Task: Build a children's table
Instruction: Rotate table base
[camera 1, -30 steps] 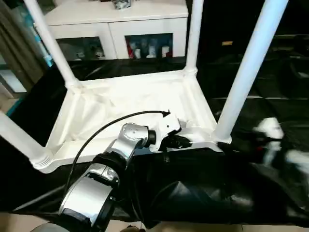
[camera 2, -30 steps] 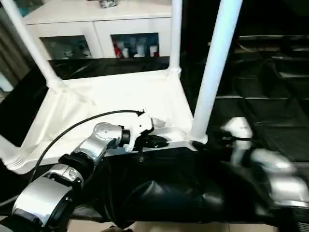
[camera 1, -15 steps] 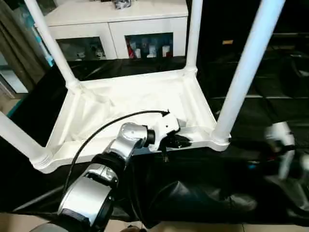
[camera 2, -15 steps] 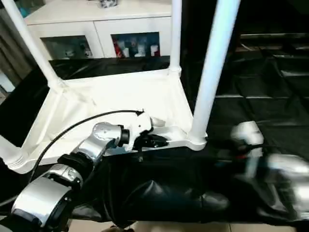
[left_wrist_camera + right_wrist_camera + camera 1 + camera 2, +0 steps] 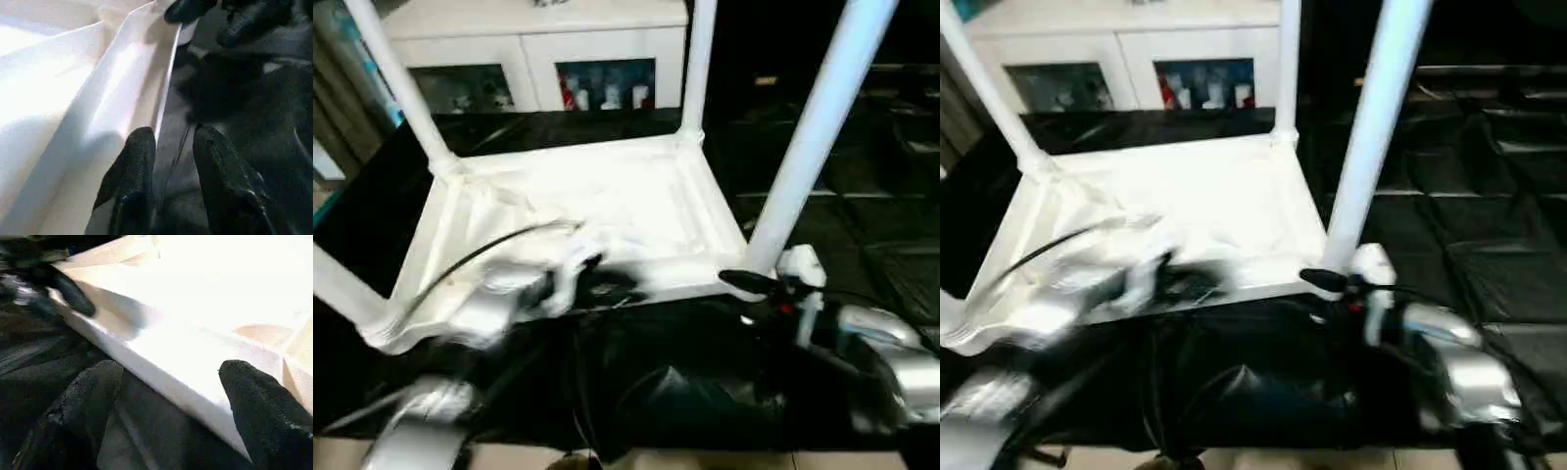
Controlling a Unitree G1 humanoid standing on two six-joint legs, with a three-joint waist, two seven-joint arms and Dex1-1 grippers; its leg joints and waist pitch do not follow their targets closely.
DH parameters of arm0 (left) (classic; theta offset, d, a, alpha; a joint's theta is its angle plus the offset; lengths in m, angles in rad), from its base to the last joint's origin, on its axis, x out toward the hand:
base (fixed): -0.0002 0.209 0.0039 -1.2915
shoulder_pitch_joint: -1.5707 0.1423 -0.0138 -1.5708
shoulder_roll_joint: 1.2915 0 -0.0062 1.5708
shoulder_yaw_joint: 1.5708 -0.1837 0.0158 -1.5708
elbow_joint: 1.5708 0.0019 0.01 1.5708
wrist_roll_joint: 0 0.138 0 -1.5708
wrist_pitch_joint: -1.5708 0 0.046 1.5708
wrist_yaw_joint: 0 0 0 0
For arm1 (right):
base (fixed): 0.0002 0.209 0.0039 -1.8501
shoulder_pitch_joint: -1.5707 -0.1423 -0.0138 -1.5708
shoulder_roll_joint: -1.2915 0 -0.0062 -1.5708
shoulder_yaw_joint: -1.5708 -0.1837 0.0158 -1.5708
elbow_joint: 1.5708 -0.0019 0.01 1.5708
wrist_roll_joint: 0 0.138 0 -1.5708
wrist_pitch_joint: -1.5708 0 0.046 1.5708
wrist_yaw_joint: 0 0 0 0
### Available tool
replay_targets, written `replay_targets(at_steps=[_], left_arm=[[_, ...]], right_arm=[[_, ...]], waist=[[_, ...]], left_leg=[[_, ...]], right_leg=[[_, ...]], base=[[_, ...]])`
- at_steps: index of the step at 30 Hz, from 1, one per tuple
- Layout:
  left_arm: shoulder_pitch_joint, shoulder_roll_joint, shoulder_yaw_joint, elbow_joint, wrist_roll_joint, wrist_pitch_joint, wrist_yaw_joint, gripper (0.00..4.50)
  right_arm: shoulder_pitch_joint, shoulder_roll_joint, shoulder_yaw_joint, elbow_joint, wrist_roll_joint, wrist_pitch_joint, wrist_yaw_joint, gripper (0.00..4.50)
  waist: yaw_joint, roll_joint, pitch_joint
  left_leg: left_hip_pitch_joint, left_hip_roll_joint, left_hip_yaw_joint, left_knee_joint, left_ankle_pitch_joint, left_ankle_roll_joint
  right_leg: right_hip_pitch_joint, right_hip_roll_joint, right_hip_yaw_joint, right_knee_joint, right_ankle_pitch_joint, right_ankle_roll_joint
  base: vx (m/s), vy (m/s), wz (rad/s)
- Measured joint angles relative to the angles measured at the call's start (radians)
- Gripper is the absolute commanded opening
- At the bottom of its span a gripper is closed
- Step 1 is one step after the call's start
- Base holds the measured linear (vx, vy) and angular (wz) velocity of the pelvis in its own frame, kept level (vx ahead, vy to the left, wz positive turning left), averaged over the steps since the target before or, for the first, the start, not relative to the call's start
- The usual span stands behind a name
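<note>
Table lies upside down on the black cover, legs up. Left gripper straddles its near rim, slightly parted, not gripping; right gripper gapes wide at the same rim. A careless closing could shove the table along the cover.

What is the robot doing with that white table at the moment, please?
The children's table lies upside down on the black-covered work table, its legs pointing up. Both grippers are at its near rim: the left gripper has the edge between its fingers, and the right gripper, jaws wide open, straddles the rim by the near right leg.
</note>
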Motion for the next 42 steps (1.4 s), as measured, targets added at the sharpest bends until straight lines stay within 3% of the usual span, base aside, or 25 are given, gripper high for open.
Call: replay_targets(at_steps=[3, 7, 11, 20, 21, 33, 36, 42], left_arm=[[0.129, 0.054, 0.044, -0.172, -0.004, 0.066, 0.05, 2.13], [0.258, 0.103, 0.084, -0.311, -0.017, 0.149, 0.075, 2.44], [0.356, 0.155, 0.105, -0.369, -0.011, 0.207, 0.092, 2.74], [0.336, 0.153, 0.091, -0.37, 0.023, 0.181, 0.179, 3.27], [0.328, 0.153, 0.09, -0.369, 0.024, 0.18, 0.193, 3.51], [0.259, 0.149, 0.081, -0.305, 0.052, 0.084, 0.298, 4.22], [0.289, 0.163, 0.083, -0.313, 0.03, 0.07, 0.283, 4.45], [0.407, 0.207, 0.186, -0.322, -0.059, 0.05, 0.229, 4.45]], right_arm=[[-0.065, 0.061, -0.011, 0.096, -0.037, -0.037, -0.121, 3.68], [-0.109, 0.11, -0.033, 0.191, -0.071, -0.081, -0.251, 3.68], [-0.161, 0.143, -0.038, 0.285, -0.113, -0.127, -0.366, 3.68], [-0.243, 0.149, -0.067, 0.411, -0.131, -0.188, -0.473, 3.68], [-0.254, 0.144, -0.074, 0.428, -0.134, -0.199, -0.486, 3.68], [-0.29, 0.044, -0.126, 0.561, -0.166, -0.291, -0.568, 3.68], [-0.291, 0.02, -0.148, 0.584, -0.167, -0.306, -0.583, 3.68], [-0.288, -0.011, -0.166, 0.625, -0.169, -0.339, -0.602, 3.68]], waist=[[-0.006, -0.005, -0.002], [-0.006, -0.016, -0.004], [-0.004, -0.019, -0.004], [-0.002, -0.02, -0.004], [-0.002, -0.02, -0.003], [-0.001, -0.014, -0.005], [-0.003, -0.01, -0.007], [-0.006, -0.01, -0.007]], left_leg=[[0.002, -0.001, 0.001, 0.001, 0.0, -0.001], [0.004, -0.001, 0.0, 0.0, 0.001, -0.003], [0.005, -0.001, 0.0, -0.001, 0.002, -0.004], [0.005, -0.002, -0.001, 0.0, 0.002, -0.005], [0.005, -0.002, -0.001, 0.0, 0.002, -0.005], [0.003, -0.002, -0.001, 0.001, 0.004, -0.006], [0.003, -0.002, -0.001, 0.002, 0.004, -0.006], [0.003, 0.0, -0.002, 0.002, 0.004, -0.006]], right_leg=[[0.001, 0.0, 0.003, 0.0, 0.001, -0.001], [0.003, 0.0, 0.003, 0.0, 0.001, -0.001], [0.004, 0.001, 0.004, 0.0, 0.001, -0.001], [0.007, 0.001, 0.006, 0.001, 0.003, 0.0], [0.007, 0.001, 0.006, 0.001, 0.003, 0.0], [0.009, 0.001, 0.004, 0.001, 0.004, -0.001], [0.008, 0.001, 0.004, 0.001, 0.003, -0.001], [0.008, 0.003, 0.003, 0.002, 0.003, 0.0]], base=[[0.0, 0.0, 0.0], [0.0, 0.0, 0.0], [0.0, 0.0, 0.0], [0.0, 0.0, 0.0], [0.0, 0.0, 0.0], [0.0, 0.0, 0.0], [0.0, 0.0, 0.0], [0.0, 0.0, 0.0]])
